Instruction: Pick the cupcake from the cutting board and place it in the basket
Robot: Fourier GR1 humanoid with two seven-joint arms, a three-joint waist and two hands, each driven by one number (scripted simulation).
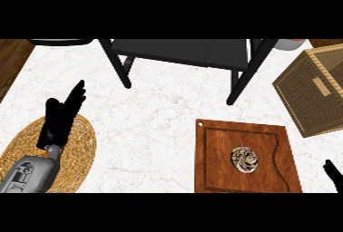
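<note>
Left hand (61, 113) rests at the frame's left, fingers straight up and holding nothing, parked over the mat (80, 156) out of the way. Centre-right, the cupcake (244, 158) sits untouched mid-board (218, 176), with the basket (315, 90) waiting at upper right. Right hand (333, 174) only peeks in at the lower right edge, so I can't tell if it's open or closed, but it's nearest the cupcake and looks like the picker.
</note>
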